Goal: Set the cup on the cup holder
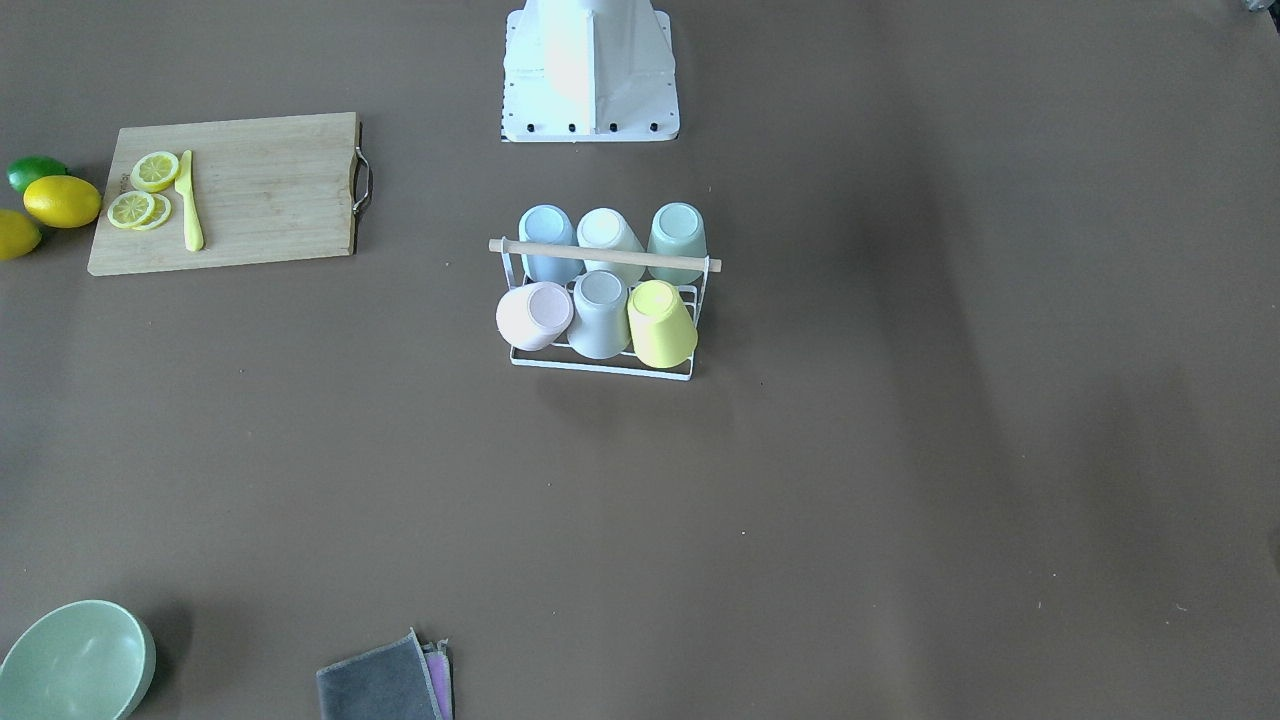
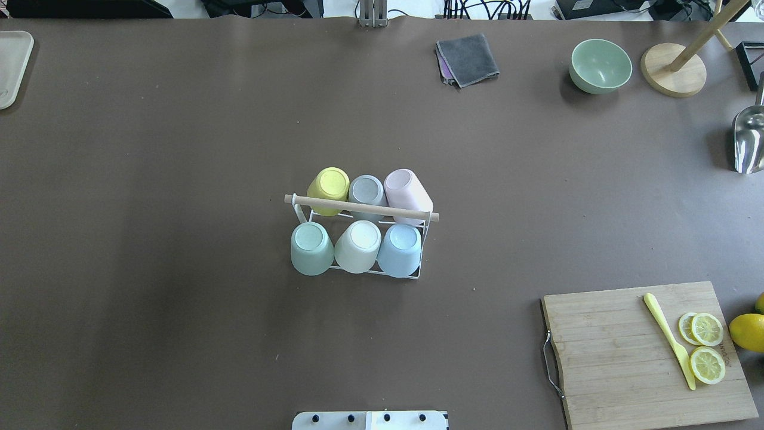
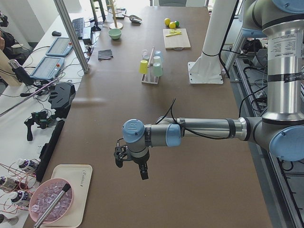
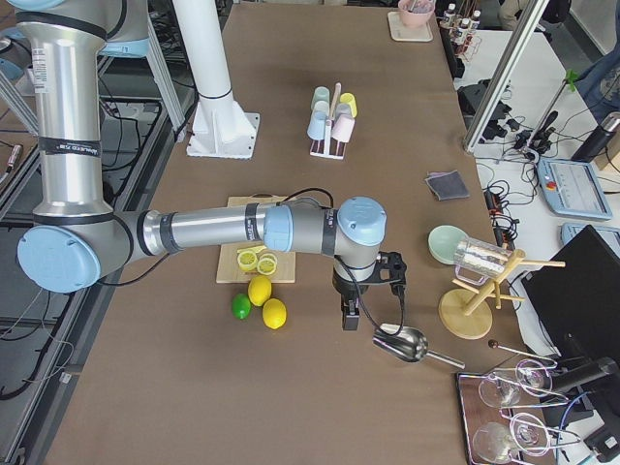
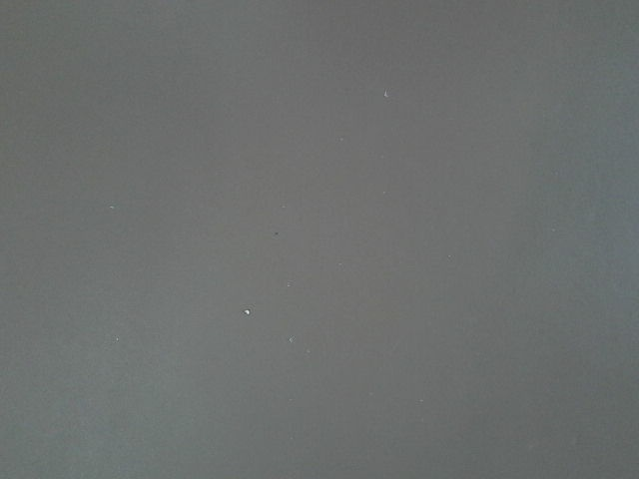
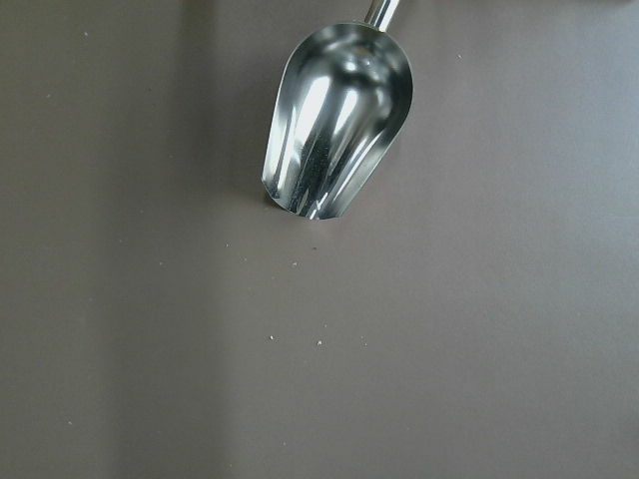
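L gripper (image 3: 131, 167) & R gripper (image 4: 373, 300) empty, jaw state unclear, six cups (image 2: 357, 246) inverted on cup holder (image 2: 361, 207)

Upturned cups (image 2: 357, 246) hide the prongs of the cup holder (image 2: 358, 206). The handle of the scoop (image 6: 334, 120) runs off the frame's top edge. On the left gripper (image 3: 131, 165) and right gripper (image 4: 372, 310), the jaws are too small to judge.
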You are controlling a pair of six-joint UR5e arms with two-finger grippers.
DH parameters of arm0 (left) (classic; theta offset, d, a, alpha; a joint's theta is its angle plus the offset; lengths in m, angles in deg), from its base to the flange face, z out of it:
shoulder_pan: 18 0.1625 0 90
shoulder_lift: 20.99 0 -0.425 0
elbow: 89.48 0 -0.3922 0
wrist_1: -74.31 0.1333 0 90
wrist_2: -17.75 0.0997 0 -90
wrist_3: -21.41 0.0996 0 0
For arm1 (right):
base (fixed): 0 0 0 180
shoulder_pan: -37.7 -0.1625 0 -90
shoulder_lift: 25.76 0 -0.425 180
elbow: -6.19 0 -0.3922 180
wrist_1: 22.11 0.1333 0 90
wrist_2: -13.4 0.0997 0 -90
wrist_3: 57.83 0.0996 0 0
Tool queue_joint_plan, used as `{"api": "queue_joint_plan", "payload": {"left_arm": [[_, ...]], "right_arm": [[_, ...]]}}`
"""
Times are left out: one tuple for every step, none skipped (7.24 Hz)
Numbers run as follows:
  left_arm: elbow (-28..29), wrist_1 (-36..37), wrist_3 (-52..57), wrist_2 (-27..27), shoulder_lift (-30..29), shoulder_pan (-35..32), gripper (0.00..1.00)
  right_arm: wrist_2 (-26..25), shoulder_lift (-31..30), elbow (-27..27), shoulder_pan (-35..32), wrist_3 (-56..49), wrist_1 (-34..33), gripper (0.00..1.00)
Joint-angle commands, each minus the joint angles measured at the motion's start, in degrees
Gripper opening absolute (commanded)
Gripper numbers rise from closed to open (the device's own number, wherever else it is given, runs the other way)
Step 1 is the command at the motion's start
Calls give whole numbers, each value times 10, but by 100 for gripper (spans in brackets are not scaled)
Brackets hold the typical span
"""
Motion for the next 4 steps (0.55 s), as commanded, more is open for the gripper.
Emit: {"api": "queue_joint_plan", "payload": {"left_arm": [[-1, -6, 1, 0, -1, 0, 98], [0, -10, 2, 0, -1, 0, 98], [0, -10, 2, 0, -1, 0, 98], [0, -10, 2, 0, -1, 0, 98]], "right_arm": [[0, 0, 5, 0, 0, 1, 100], [0, 0, 6, 0, 0, 1, 100], [0, 0, 6, 0, 0, 1, 100], [0, 1, 6, 0, 0, 1, 100]]}}
